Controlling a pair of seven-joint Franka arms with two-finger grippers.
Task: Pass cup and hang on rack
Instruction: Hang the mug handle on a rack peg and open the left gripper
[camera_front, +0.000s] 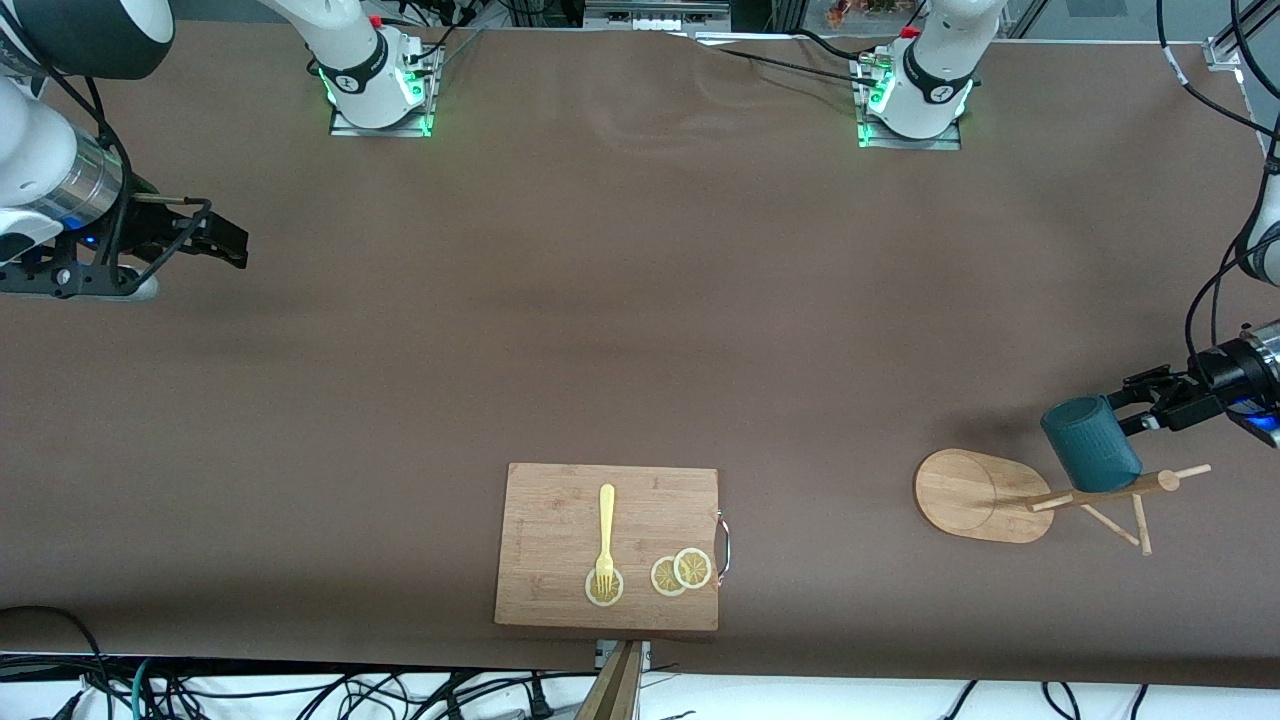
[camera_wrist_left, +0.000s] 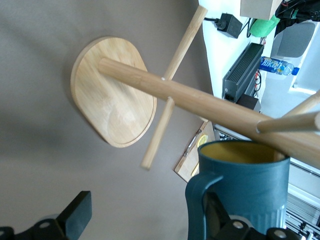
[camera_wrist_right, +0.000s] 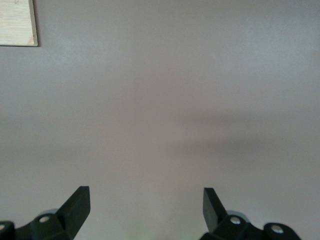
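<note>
The dark teal cup (camera_front: 1090, 443) hangs high on the bamboo rack (camera_front: 975, 495), against the post's upper pegs, at the left arm's end of the table. In the left wrist view the cup (camera_wrist_left: 250, 190) shows its yellow inside, with a peg crossing its rim and the rack (camera_wrist_left: 112, 100) base up and to the left. My left gripper (camera_front: 1128, 403) is open at the cup's handle. One of its fingers (camera_wrist_left: 75, 215) stands apart from the cup, the other shows through the handle loop; the gripper (camera_wrist_left: 147, 220) holds nothing. My right gripper (camera_front: 235, 245) waits open and empty over bare table (camera_wrist_right: 145, 205).
A rectangular bamboo cutting board (camera_front: 610, 545) lies near the front edge, carrying a yellow fork (camera_front: 606, 530) and lemon slices (camera_front: 680, 572). Its corner shows in the right wrist view (camera_wrist_right: 17, 22). Brown cloth covers the table.
</note>
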